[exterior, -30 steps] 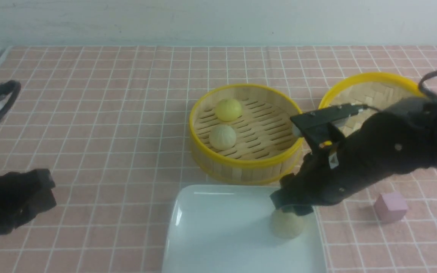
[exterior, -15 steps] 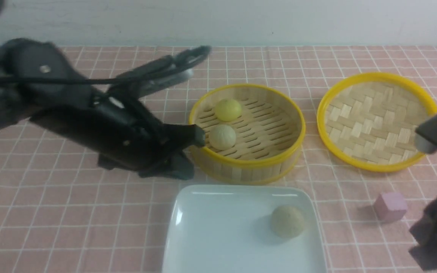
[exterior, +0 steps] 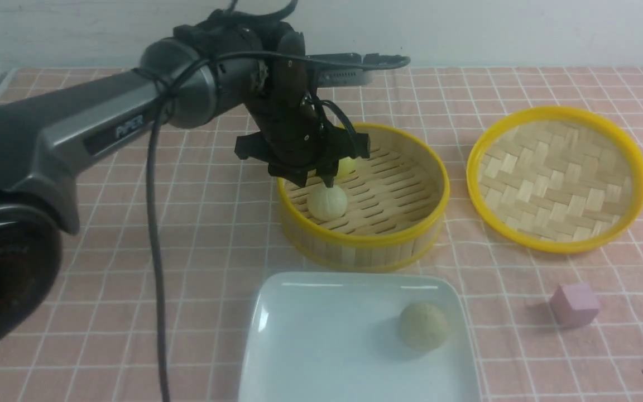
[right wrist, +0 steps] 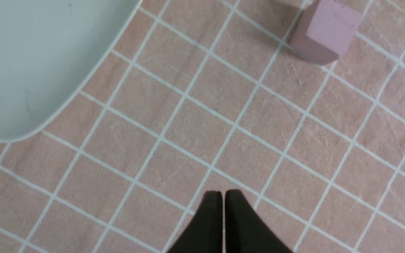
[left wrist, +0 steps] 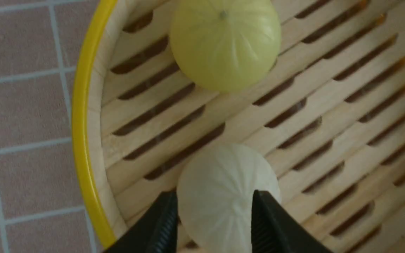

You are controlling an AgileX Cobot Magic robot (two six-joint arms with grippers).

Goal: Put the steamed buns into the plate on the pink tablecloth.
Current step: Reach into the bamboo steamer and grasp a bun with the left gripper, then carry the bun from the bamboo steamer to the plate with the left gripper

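Observation:
One beige steamed bun (exterior: 423, 326) lies in the white square plate (exterior: 310, 335) on the pink tablecloth (exterior: 132, 251). A white bun (exterior: 327, 202) (left wrist: 220, 168) and a yellow bun (exterior: 348, 166) (left wrist: 225, 42) sit in the bamboo steamer (exterior: 366, 240). My left gripper (exterior: 317, 180) (left wrist: 214, 192) hangs open over the steamer, one finger on each side of the white bun, which rests on the slats. My right gripper (right wrist: 223, 192) is shut and empty above the cloth, in front of the pink cube and to its right.
The yellow-rimmed woven lid (exterior: 556, 178) lies to the right of the steamer. A small pink cube (exterior: 574, 303) (right wrist: 323, 30) stands on the cloth right of the plate. The left arm's cable hangs down over the cloth left of the plate.
My right arm left the bun in the plate, drew back to the lower right and shut. My left arm swung in from the left to above the steamer, its fingers now astride the white bun.

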